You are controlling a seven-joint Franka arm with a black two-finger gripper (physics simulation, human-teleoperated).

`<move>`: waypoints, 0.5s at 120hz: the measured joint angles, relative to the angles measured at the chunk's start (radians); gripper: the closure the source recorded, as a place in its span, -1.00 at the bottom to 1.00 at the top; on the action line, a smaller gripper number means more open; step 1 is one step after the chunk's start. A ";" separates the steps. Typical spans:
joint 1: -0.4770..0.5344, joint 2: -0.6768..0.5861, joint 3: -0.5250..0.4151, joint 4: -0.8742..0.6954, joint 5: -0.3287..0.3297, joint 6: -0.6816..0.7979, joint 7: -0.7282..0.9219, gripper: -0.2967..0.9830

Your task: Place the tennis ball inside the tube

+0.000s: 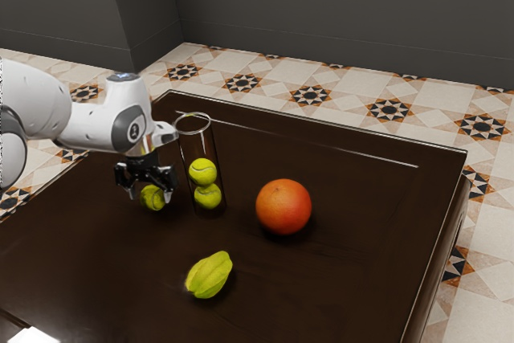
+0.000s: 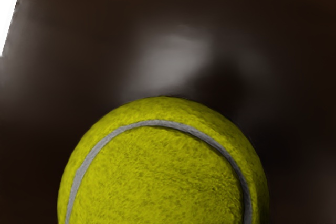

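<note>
My gripper (image 1: pixel 150 194) is low over the table with its fingers spread open around a tennis ball (image 1: pixel 152 198). A small gap shows between the ball and the finger on the exterior view's left; the other finger overlaps the ball's edge. From the wrist view, the tennis ball (image 2: pixel 163 171) appears large, close under my hand, with a grey seam. Beside the gripper, toward the exterior view's right, a clear tube (image 1: pixel 193 138) stands upright. Two tennis balls are stacked inside it, the upper (image 1: pixel 202 171) over the lower (image 1: pixel 207 197).
The dark table (image 1: pixel 321 295) also holds an orange fruit (image 1: pixel 283 206) on the tube's far side from my gripper. A yellow-green star fruit (image 1: pixel 210 275) lies nearer the exterior view's lower edge.
</note>
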State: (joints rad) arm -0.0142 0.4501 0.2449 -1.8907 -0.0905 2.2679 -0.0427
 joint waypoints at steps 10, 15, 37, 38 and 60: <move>0.007 0.015 -0.001 0.012 -0.004 0.000 0.007 -0.54; 0.008 0.023 -0.001 0.023 -0.004 0.000 0.010 -0.54; 0.008 0.046 -0.005 0.043 -0.007 0.000 0.021 -0.54; 0.008 0.048 -0.005 0.044 -0.007 0.000 0.021 -0.54; 0.008 0.077 -0.007 0.077 -0.017 -0.001 0.036 -0.54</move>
State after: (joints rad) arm -0.0062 0.5270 0.2381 -1.8133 -0.1071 2.2673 -0.0064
